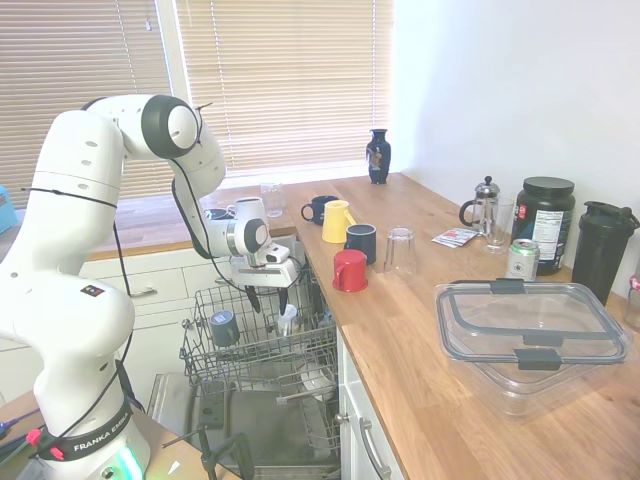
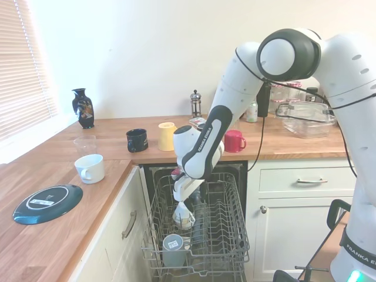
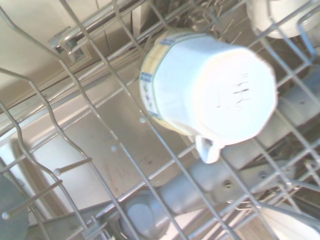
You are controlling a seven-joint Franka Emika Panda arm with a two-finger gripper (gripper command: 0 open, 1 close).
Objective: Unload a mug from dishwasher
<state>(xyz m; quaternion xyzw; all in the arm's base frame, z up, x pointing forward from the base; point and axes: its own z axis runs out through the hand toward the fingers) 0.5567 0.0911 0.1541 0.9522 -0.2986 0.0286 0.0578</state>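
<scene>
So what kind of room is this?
Most likely a home kitchen: a wooden countertop with mugs on it, a dishwasher with its rack pulled out, and a French press.

Sunlit window blinds (image 1: pixel 280 80), white walls (image 1: pixel 520 90), wooden worktop (image 1: pixel 430 330).

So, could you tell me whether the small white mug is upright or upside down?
Upside down: the mug shows its flat base to the wrist camera, sitting in the dishwasher rack.

A home kitchen; an L-shaped wooden countertop (image 1: pixel 420 330) runs over white drawer cabinets (image 2: pixel 296 220); an open white-fronted dishwasher (image 2: pixel 197 235) shows its grey wire rack; a glass French press (image 1: pixel 485 207), coloured mugs and slatted window blinds (image 1: pixel 285 80) complete it.
</scene>
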